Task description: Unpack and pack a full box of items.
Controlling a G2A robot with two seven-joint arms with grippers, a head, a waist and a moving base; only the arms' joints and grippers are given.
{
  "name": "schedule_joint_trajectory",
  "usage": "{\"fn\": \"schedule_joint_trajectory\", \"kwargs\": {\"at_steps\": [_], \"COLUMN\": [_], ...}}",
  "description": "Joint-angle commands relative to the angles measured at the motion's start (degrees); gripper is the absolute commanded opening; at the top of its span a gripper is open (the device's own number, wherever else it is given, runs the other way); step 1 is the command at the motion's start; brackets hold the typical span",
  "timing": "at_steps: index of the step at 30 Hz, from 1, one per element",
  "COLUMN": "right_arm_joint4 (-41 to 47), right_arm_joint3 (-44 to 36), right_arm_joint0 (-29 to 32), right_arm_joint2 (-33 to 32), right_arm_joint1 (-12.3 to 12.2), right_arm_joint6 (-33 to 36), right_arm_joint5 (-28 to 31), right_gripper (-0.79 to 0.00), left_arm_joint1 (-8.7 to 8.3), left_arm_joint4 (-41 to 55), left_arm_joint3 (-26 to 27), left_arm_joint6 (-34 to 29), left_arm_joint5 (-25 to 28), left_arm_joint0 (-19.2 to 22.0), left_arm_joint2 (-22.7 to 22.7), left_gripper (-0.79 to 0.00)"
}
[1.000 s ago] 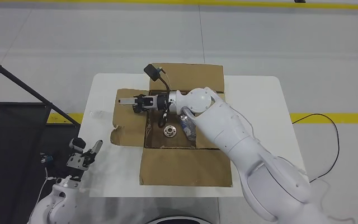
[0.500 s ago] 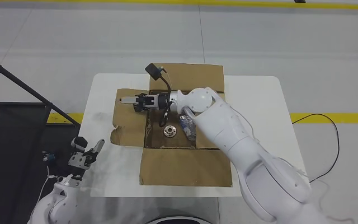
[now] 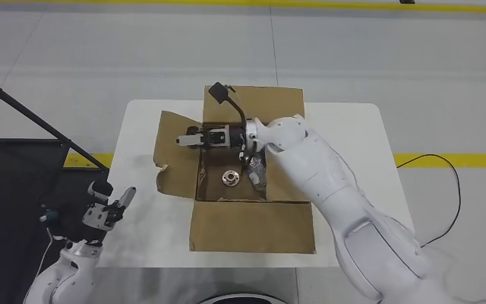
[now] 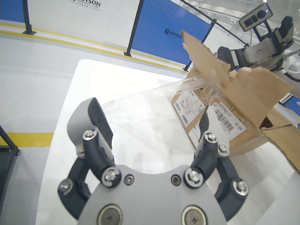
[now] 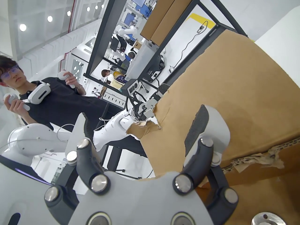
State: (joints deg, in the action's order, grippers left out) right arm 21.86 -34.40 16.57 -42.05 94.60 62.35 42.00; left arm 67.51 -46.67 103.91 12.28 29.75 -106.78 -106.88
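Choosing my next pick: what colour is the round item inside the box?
The round item is silvery metal with a dark centre; the top view shows it best.

Smooth white shells cover the right arm (image 3: 326,182) and left arm (image 3: 64,266). The left gripper (image 4: 152,118) and right gripper (image 5: 143,115) have silver plates (image 4: 150,197), black links (image 4: 98,151), ribbed black pads (image 4: 100,115) and bright screws (image 4: 109,175).

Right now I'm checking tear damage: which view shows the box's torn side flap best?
Left wrist view: the torn side flap stands up, ragged edge large against the background. Top view shows it small; right wrist view, mostly its plain face.
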Motion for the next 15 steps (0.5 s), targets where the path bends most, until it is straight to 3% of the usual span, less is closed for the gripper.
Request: {"fn": "schedule_joint_trajectory", "kwargs": {"at_steps": [1,9,15], "right_arm_joint4": [-0.43,-1.93,-0.93], "right_arm_joint3": [-3.94,-29.02,-46.20], "right_arm_joint0": [1.41,14.31,25.44], "right_arm_joint2": [-1.54,-13.41,-24.16], "right_arm_joint1": [-1.54,-10.83,-16.39], "right_arm_joint6": [0.56,5.95,10.16], "right_arm_joint5": [-0.63,-6.01,-10.22], "right_gripper": [0.000,0.000,0.000], "left_arm_joint1": [-0.06,-0.26,-0.52], "left_arm_joint4": [0.45,2.68,3.43], "left_arm_joint3": [2.83,15.39,22.32], "left_arm_joint6": [-0.85,-6.87,-14.59], "left_arm_joint5": [0.17,-0.78,-2.78], "left_arm_joint0": [-1.01,-2.76,-0.37], "left_arm_joint2": [-1.35,-5.63,-4.05], "left_gripper": [0.000,0.000,0.000]}}
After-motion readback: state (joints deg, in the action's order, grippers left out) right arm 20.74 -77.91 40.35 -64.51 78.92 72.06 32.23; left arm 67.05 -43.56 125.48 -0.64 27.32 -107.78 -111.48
